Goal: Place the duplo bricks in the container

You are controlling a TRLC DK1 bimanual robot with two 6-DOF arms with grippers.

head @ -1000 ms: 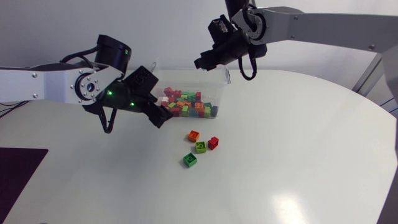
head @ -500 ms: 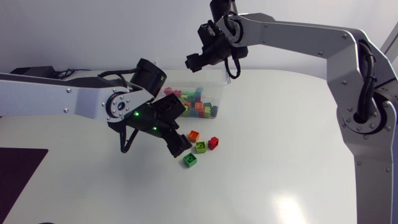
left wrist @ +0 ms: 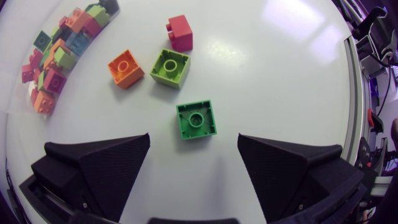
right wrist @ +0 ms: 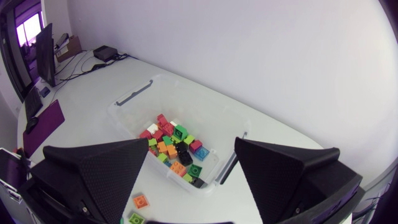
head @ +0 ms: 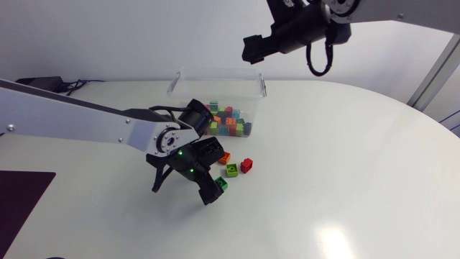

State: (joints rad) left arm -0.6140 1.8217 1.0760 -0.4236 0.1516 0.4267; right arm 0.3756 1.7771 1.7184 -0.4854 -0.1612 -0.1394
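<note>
Three loose duplo bricks lie in a cluster in front of the clear container (head: 188, 90): orange (head: 225, 157), lime (head: 232, 170) and red (head: 246, 165). A green brick (head: 221, 183) lies just nearer. My left gripper (head: 209, 191) hovers low over it, open. In the left wrist view the green brick (left wrist: 196, 119) sits just ahead of the gap of my left gripper (left wrist: 193, 148), untouched, with the orange (left wrist: 125, 68), lime (left wrist: 170, 67) and red (left wrist: 180, 32) bricks beyond. My right gripper (head: 251, 49) hangs open and empty high above the container (right wrist: 186, 93).
Many mixed-colour bricks (head: 226, 122) lie across the container's floor. White table stretches to the right and front of the loose bricks. A dark mat (head: 21, 198) lies at the table's left front edge.
My left arm swung from beside the container down and right to the green brick. My right gripper opened over the container, then moved back to the right and higher.
</note>
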